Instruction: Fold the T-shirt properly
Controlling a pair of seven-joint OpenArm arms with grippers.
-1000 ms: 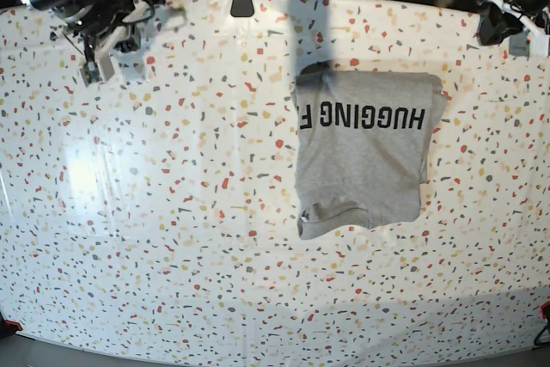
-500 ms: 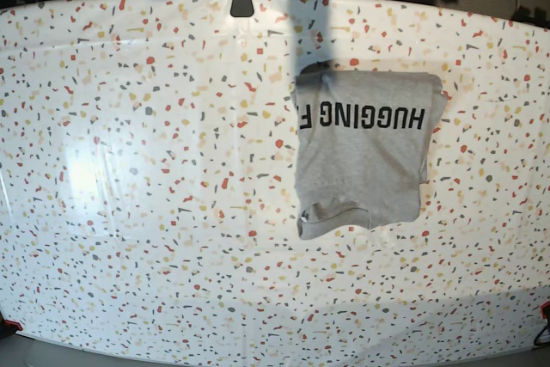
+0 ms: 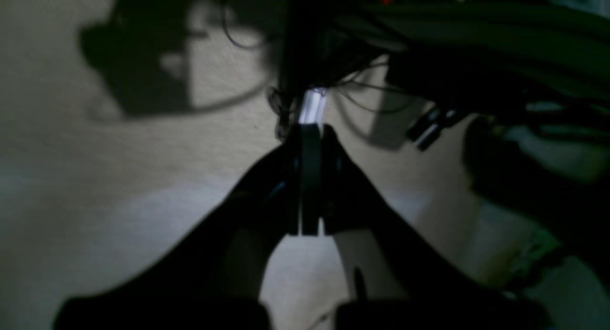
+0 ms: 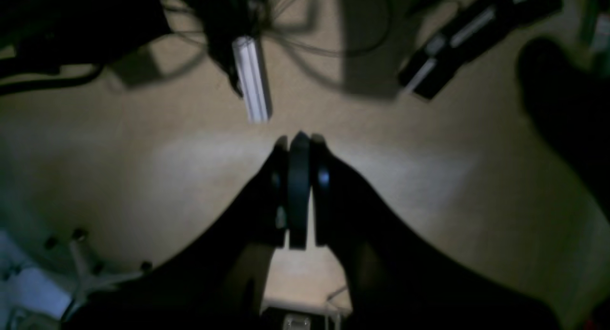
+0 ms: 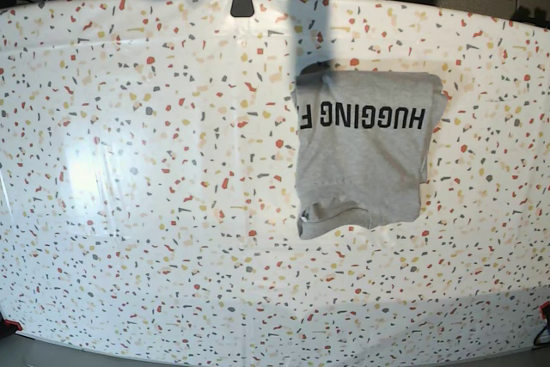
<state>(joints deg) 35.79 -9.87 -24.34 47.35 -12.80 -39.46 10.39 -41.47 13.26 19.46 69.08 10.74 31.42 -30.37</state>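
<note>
The light grey T-shirt [image 5: 361, 152] lies folded into a rectangle on the speckled table [image 5: 155, 169], right of centre, with black "HUGGING F" lettering facing up and upside down in the base view. A rumpled flap sticks out at its near left corner. Neither arm shows in the base view. In the left wrist view my left gripper [image 3: 310, 130] is shut with nothing in it, over a dim beige floor. In the right wrist view my right gripper [image 4: 299, 139] is likewise shut and holds nothing. The T-shirt is out of view in both wrist views.
A small dark mount [image 5: 242, 3] sits at the table's far edge. Cables [image 3: 362, 96] and a white strip [image 4: 251, 80] lie on the floor beyond the table. A white chair base [image 4: 81, 268] shows at the lower left of the right wrist view.
Both arms have drawn back from the table's far corners and left the base view. The T-shirt has not moved.
</note>
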